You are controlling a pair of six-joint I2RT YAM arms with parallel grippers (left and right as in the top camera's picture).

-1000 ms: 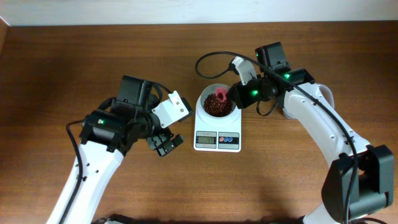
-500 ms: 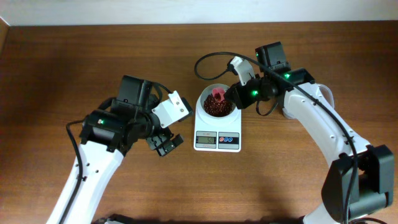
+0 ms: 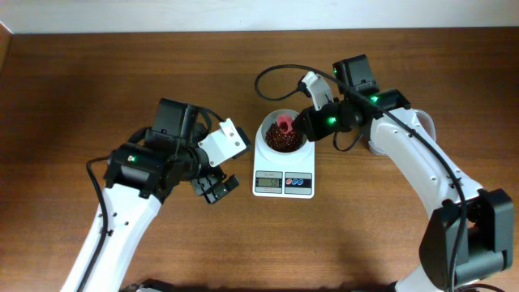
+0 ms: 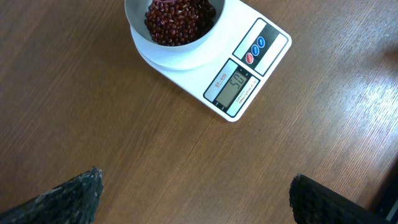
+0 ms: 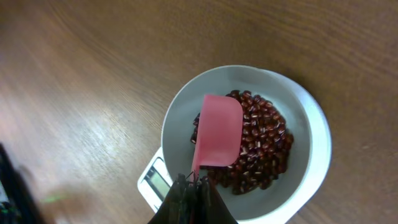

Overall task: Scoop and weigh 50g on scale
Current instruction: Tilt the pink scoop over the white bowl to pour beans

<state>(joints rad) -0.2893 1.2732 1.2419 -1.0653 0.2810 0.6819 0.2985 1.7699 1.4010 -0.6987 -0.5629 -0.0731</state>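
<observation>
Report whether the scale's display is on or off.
On: dark digits show on the grey display of the small white digital kitchen scale.

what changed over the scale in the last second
The pink scoop, clamped in the shut right gripper, edged slightly across the bowl, toward its left side. Nothing was grasped or released. The scale, the beans and the open left gripper stayed put.

Overhead cam: fixed, high, straight down, much of table point(image 3: 73, 73) in frame. L wrist cam: nearer, tilted down, scale point(image 4: 239, 81) at top edge. R wrist cam: closest, just above bowl point(image 5: 177, 124). All 3 share scale.
</observation>
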